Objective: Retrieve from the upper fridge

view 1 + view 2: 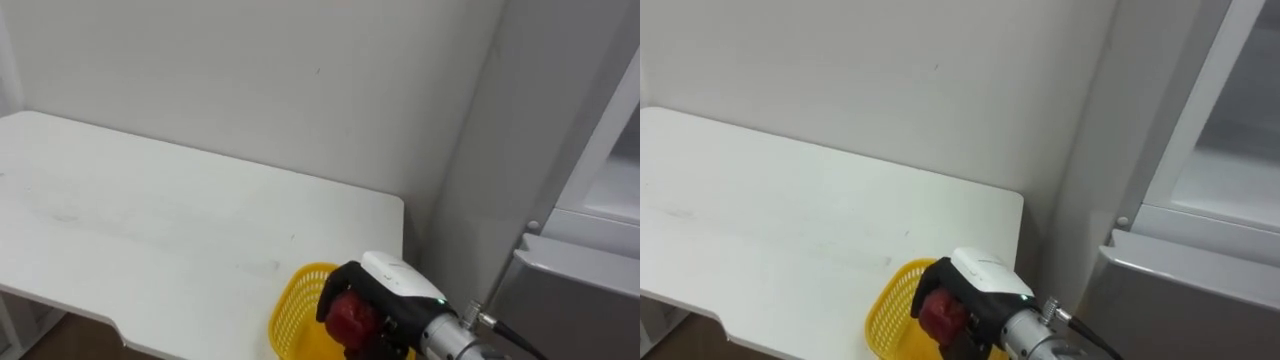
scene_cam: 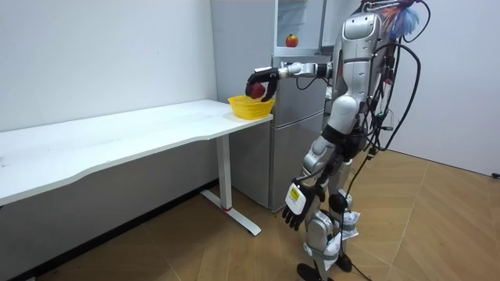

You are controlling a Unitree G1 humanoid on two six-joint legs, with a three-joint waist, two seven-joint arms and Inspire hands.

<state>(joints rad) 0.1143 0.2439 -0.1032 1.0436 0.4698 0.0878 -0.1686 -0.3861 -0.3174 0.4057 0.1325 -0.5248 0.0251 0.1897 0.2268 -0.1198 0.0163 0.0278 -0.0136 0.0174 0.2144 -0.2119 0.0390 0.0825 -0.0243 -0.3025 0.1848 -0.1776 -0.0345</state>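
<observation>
The right hand [image 1: 388, 288] is curled around the red apple [image 1: 348, 318], above the yellow basket [image 1: 296, 306] at the table [image 1: 180, 220] corner beside the fridge [image 1: 590, 300]. Released too high, the apple may bounce out or tip the basket off the edge. The left hand [image 2: 295, 207] hangs low, open.

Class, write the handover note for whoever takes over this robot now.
Right hand: shut on a red apple, held above the yellow basket at the white table's end beside the fridge.
Left hand: open, hanging at its side, empty.
Done: one apple is out of the fridge.
Left: probably release it into the basket; a second apple sits on the upper fridge shelf.
</observation>
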